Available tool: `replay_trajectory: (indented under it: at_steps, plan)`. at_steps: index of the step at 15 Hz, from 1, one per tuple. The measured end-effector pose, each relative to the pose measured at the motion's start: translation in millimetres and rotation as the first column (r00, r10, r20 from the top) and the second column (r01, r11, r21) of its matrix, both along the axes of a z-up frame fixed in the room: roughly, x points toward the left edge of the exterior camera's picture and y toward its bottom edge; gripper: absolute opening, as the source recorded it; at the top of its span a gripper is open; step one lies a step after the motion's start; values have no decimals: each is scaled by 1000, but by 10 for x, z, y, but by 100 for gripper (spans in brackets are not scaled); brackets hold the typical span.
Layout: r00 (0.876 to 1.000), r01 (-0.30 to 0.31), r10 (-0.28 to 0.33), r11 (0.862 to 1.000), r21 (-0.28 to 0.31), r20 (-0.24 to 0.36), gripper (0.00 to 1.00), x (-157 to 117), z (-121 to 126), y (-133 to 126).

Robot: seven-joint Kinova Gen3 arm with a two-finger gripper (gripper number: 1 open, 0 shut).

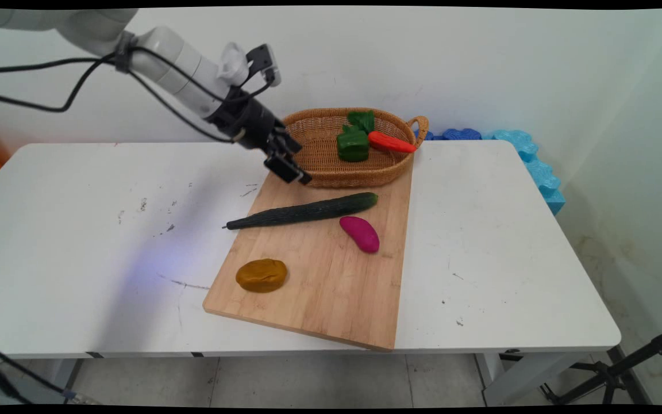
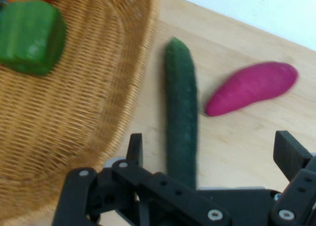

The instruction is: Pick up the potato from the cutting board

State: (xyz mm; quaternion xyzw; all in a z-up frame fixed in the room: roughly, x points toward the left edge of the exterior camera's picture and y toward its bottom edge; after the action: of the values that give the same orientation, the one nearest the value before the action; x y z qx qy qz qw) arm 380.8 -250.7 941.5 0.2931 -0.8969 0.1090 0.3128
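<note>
Above the far left corner of the bamboo cutting board (image 1: 331, 276), the gripper (image 1: 286, 161) hangs on the slanting arm, just off the near rim of the wicker basket (image 1: 319, 158), and it has hold of nothing. In the hand view its two fingers (image 2: 291, 154) stand wide apart, with the cucumber (image 2: 180, 122) running straight up between them, so the opening is lined up over the cucumber's length, not yet down on it. That cucumber (image 1: 308, 211) lies slantwise across the board's far part, its thin stem end poking past the left edge over the tabletop (image 1: 78, 241), its blunt end close to the basket's front wall. Just beside it on the near side lies a magenta sweet potato (image 1: 360, 233), apart from the cucumber by a narrow gap, and a brown potato (image 1: 261, 275) sits alone near the board's near left corner. Inside the basket, which rests partly on the board's far edge, a green bell pepper (image 1: 353, 145) leans against a carrot (image 1: 391, 143) with a leafy green top (image 1: 362, 119). Blue foam pieces (image 1: 529, 158) line the wall behind the tabletop's far right side.
</note>
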Motion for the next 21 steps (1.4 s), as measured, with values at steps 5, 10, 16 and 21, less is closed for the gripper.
replay_trajectory:
  at_steps: [5,10,16,21]
  plan:
    - [1000,-2,2,999,45,-11,100,-35,-126,357]
    - [1000,2,-2,996,88,-5,100,-89,-334,675]
    - [1000,8,-10,992,127,20,100,-142,-611,923]
    - [999,10,-17,988,154,43,100,-180,-838,1058]
